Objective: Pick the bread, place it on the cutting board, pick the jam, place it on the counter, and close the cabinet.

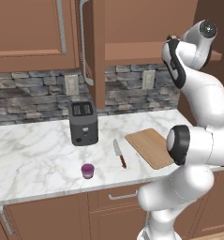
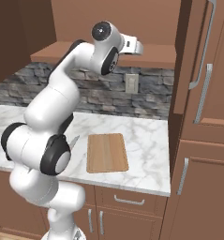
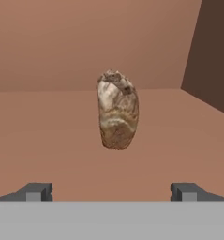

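The bread [image 3: 117,110], a brown crusty lump with tan mottling, stands on a brown wooden shelf in the hand view. It is straight ahead of my gripper [image 3: 111,192] and centred between the fingertips [image 3: 38,191], clear of them. The jaws are open and hold nothing. The arm reaches up into the cabinet [image 1: 95,51], whose door stands open. The cutting board [image 1: 151,147] [image 2: 107,152] lies bare on the counter [image 1: 33,150]. The purple jam [image 1: 87,170] stands on the counter near its front edge.
A dark toaster [image 1: 83,123] stands at the back of the counter, left of the open door. A knife [image 1: 119,153] lies between the toaster and the cutting board. A tall cabinet [image 2: 202,93] with long handles bounds the right side.
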